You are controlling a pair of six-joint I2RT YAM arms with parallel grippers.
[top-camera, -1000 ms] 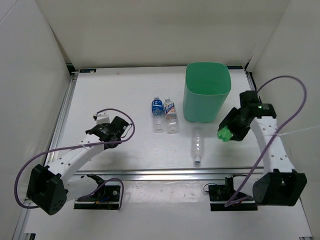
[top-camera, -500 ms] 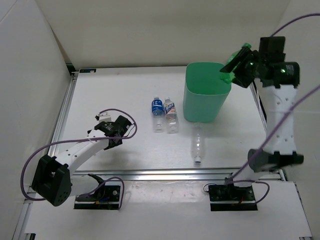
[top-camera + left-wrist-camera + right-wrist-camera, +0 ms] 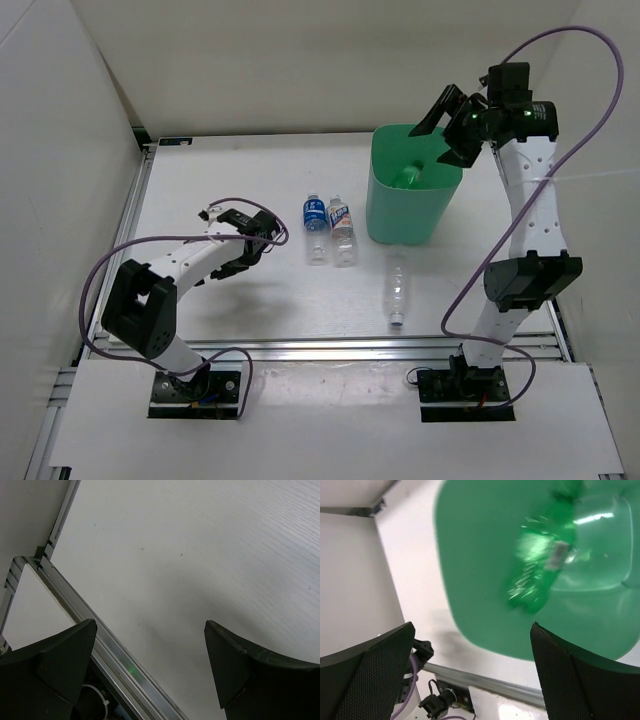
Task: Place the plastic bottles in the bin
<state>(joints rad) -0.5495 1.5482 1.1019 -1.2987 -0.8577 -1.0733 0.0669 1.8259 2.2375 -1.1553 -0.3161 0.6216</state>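
My right gripper [image 3: 446, 134] hangs open over the far right rim of the mint-green bin [image 3: 385, 215]. The green bottle [image 3: 408, 177] is loose inside the bin; in the right wrist view it is a blurred green bottle [image 3: 545, 555] below the open right gripper [image 3: 472, 630], against the bin's inner wall [image 3: 470, 555]. Two labelled bottles lie side by side left of the bin, one with a blue label [image 3: 315, 225] and one with a white label [image 3: 343, 228]. A plain clear bottle [image 3: 396, 290] lies nearer the front. My left gripper [image 3: 266, 235] is open and empty just left of the blue-label bottle, over bare table [image 3: 150, 625].
An aluminium rail [image 3: 330, 345] runs along the table's front edge and shows again as a rail [image 3: 100, 650] in the left wrist view. White walls enclose the left, back and right sides. Purple cables loop from both arms.
The right arm lifted the green bottle from beside the bin to above its rim, then opened; the bottle now drops inside. The left gripper turned a little but hardly moved from its place.
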